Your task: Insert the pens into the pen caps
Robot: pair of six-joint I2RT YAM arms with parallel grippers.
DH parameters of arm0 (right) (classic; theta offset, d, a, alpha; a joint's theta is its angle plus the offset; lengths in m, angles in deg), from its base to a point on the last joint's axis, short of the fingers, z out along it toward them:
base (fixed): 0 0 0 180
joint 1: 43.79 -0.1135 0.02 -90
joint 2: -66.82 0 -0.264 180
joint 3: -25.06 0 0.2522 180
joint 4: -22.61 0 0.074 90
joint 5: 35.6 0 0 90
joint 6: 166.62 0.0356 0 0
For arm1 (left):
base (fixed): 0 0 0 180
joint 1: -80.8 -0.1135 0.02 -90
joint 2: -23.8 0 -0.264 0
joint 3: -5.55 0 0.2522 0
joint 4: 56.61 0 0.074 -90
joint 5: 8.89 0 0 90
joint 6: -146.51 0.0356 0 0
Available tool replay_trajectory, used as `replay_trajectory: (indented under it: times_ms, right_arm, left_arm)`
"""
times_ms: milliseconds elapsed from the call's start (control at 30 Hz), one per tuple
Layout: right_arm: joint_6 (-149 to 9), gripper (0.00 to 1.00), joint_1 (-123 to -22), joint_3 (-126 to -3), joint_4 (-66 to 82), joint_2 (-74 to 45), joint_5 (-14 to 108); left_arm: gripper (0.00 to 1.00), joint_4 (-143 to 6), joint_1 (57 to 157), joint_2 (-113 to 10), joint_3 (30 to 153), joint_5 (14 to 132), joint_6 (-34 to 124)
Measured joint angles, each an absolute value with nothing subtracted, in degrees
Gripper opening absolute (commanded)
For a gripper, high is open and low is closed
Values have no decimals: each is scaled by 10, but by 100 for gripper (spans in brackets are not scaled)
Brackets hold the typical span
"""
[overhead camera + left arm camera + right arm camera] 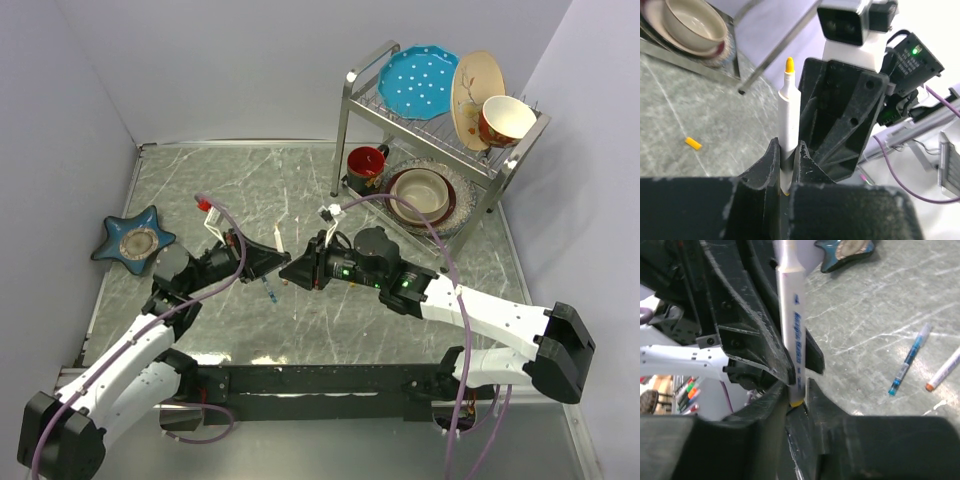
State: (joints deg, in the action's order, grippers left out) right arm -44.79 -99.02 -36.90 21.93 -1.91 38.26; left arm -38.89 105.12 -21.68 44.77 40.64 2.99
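Observation:
A white pen (789,115) with a yellow tip stands upright above the middle of the table, my left gripper (788,147) shut on its lower barrel. My right gripper (796,387) faces it from the other side. Its jaws bracket the same pen's (793,330) yellow bottom end, with a thin gap on one side. In the top view both grippers, left (281,262) and right (293,270), meet at that pen (278,238). A blue-teal pen (908,360) and another white pen (945,371) with an orange tip lie on the table. A yellow-orange pen cap (692,143) lies apart on the marble.
A metal dish rack (350,110) with plates and bowls stands at the back right, a red mug (366,165) on its lower shelf. A blue star-shaped dish (135,240) sits at the left. Walls close in the table on three sides.

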Motion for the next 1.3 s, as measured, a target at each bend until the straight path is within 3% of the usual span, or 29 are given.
replay_trajectory:
  times_ms: [367, 600, 833, 1300]
  right_arm:
    - [-449, 48, -985, -309, 60, 76, 549]
    - [-461, 47, -920, -331, -81, -25, 655]
    - [-490, 45, -850, -349, -121, -135, 648]
    - [-524, 41, -839, -430, -122, -266, 628]
  left_arm:
    - [1, -487, 1052, -173, 473, 439, 110]
    - [1, -524, 1052, -196, 512, 400, 144]
    - [1, -556, 1051, -193, 520, 389, 176]
    - [1, -604, 1050, -257, 539, 295, 238]
